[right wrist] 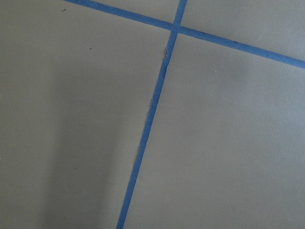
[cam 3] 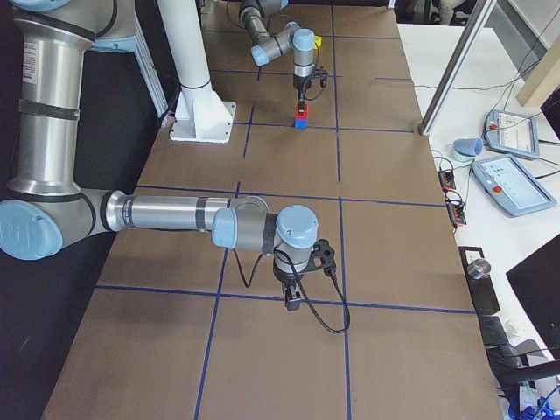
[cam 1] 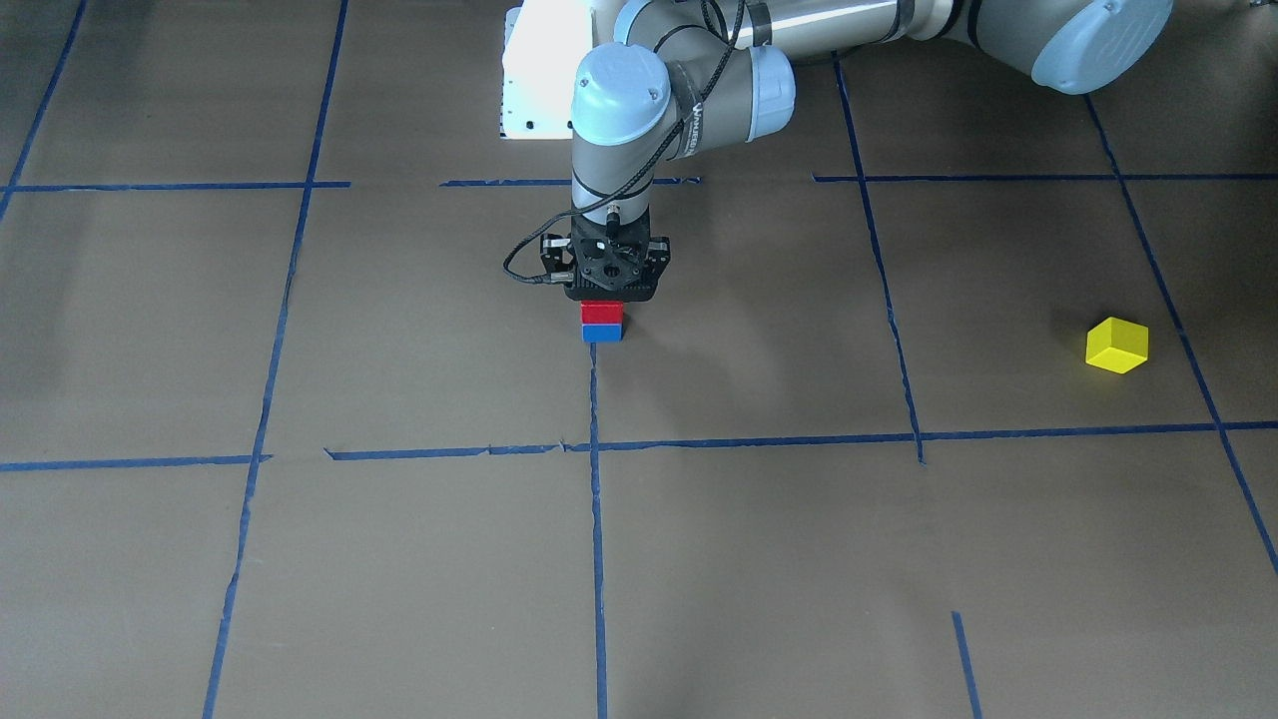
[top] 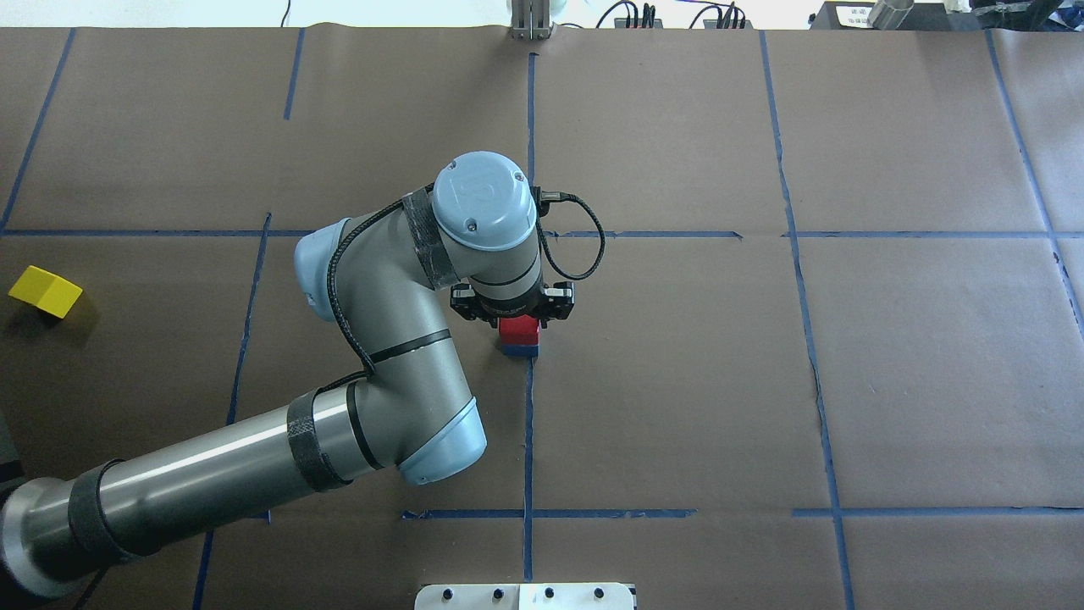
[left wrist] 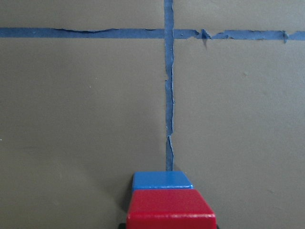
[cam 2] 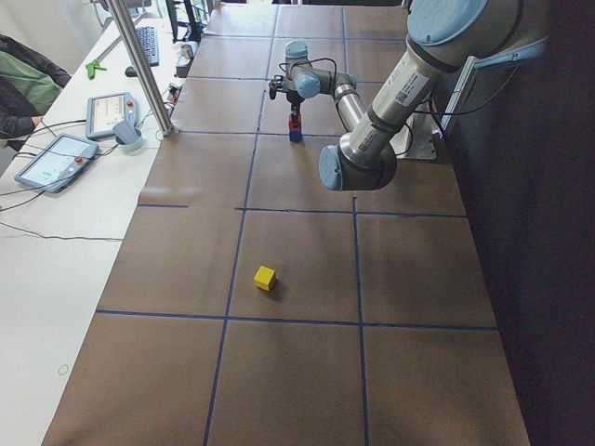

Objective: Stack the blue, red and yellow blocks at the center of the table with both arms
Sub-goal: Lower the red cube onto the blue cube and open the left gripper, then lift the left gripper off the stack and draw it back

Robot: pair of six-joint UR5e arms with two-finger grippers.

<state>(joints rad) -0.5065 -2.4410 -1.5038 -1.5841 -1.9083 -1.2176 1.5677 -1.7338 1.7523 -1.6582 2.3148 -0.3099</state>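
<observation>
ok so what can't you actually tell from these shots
Whether the left end effector grips the red block: its own body hides the contact in the front-facing and overhead views.
Red block's near edge: cut off at the left wrist view's bottom.

Nothing can be read for certain. White lettering runs along the dark band [cam 1: 696, 125] on the left arm's wrist, too blurred to make out. The small white sign [top: 847, 14] at the far edge in the overhead view is illegible too.
</observation>
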